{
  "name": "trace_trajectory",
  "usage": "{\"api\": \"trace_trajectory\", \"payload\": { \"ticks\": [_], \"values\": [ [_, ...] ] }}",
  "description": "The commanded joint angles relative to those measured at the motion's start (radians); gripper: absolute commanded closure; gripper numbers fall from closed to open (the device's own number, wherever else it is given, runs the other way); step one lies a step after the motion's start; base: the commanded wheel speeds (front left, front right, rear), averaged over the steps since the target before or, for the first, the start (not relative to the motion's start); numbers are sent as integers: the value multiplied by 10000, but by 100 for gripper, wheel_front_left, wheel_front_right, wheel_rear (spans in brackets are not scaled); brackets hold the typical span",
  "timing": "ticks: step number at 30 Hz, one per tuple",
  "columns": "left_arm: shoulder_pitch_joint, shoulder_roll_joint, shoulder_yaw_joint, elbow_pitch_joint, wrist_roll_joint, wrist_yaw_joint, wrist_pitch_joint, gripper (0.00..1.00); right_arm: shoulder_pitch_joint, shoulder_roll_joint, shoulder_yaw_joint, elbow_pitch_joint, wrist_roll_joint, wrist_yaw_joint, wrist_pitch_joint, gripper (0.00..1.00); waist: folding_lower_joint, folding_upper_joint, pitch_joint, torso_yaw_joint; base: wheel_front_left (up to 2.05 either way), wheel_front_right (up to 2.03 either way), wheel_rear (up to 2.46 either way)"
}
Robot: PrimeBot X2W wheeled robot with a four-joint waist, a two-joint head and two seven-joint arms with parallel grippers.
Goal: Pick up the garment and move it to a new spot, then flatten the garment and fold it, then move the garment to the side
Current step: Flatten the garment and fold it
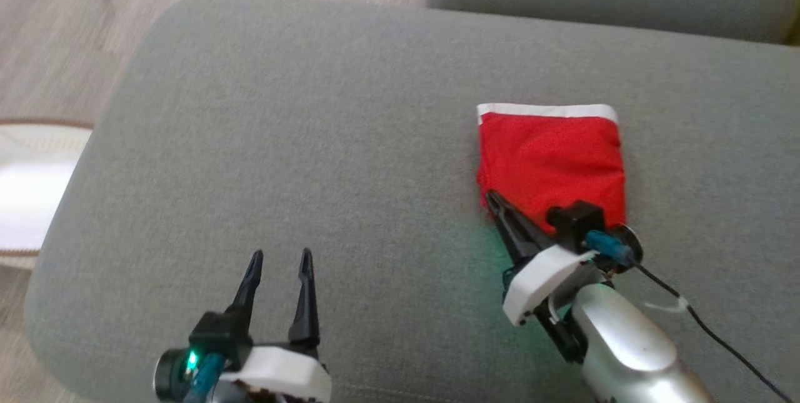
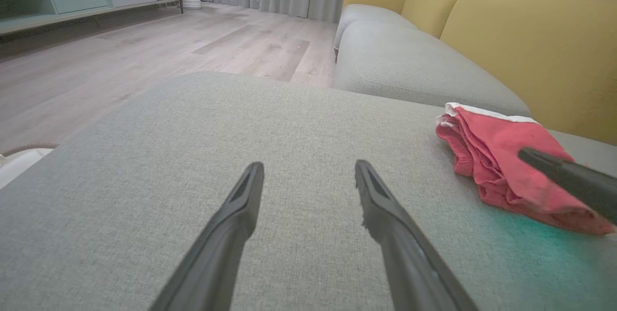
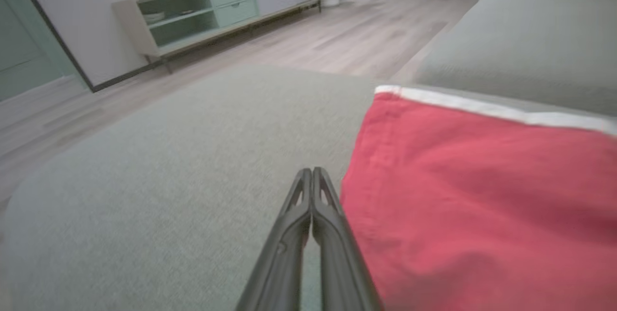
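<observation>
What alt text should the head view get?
A folded red garment with a white band lies on a grey cushion, right of centre. The right gripper, shut, points its fingers at the garment's near left corner; the left gripper hangs open over bare cushion at lower left.

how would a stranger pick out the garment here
Start at the big grey cushion beside the yellow-backed sofa. On its right part, by the right gripper, lies the folded garment. It is the one bright red thing there, with a white band along its far edge.
</observation>
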Motion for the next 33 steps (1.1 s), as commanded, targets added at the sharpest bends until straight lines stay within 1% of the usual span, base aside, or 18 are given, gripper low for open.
{"api": "trace_trajectory", "payload": {
  "ticks": [1,2,3,4,5,6,9,12,17,23,28,33],
  "values": [
    [9,-43,421,-279,9,58,-61,0,183,178,-139,-454,-142,67,-194,100,0,0,-335,-307,0,0,0],
    [83,-43,500,-265,27,52,-61,0,353,162,-400,-632,-299,67,-243,95,0,0,-445,-404,0,0,0],
    [160,-43,578,-242,58,34,-61,0,562,91,-712,-835,-466,67,-279,71,0,0,-562,-497,0,0,0],
    [237,-43,662,-219,97,8,-61,0,801,-14,-1036,-1078,-653,67,-304,50,0,0,-672,-589,0,0,0],
    [318,-43,748,-187,152,-34,-61,0,1071,-129,-1365,-1356,-833,67,-322,18,0,0,-775,-678,0,0,0],
    [402,-43,843,-159,196,-80,-61,0,1365,-232,-1690,-1658,-982,67,-333,0,0,0,-873,-764,0,0,0],
    [645,-14,1133,-90,320,-239,-61,0,2281,-483,-2645,-2615,-1284,67,-346,0,0,0,-1106,-1001,0,0,0],
    [822,13,1420,-44,415,-403,-61,0,3161,-549,-3610,-3563,-1382,67,-351,0,0,0,-1255,-1194,0,0,0],
    [1000,5,1729,36,533,-659,-61,0,4539,-314,-4818,-4598,-1596,67,-349,0,0,0,-1431,-1462,0,0,0],
    [1135,-16,1852,288,535,-890,-61,0,5539,31,-5300,-4915,-1801,67,-346,0,0,0,-1534,-1727,0,0,0],
    [1200,-26,1866,608,547,-1032,-61,0,5591,129,-5285,-5015,-1908,67,-354,0,0,0,-1525,-1794,0,0,0],
    [1189,-31,1910,740,572,-1153,-61,0,5485,159,-5331,-5096,-1991,67,-357,0,0,0,-1515,-1651,0,0,0]
  ]
}}
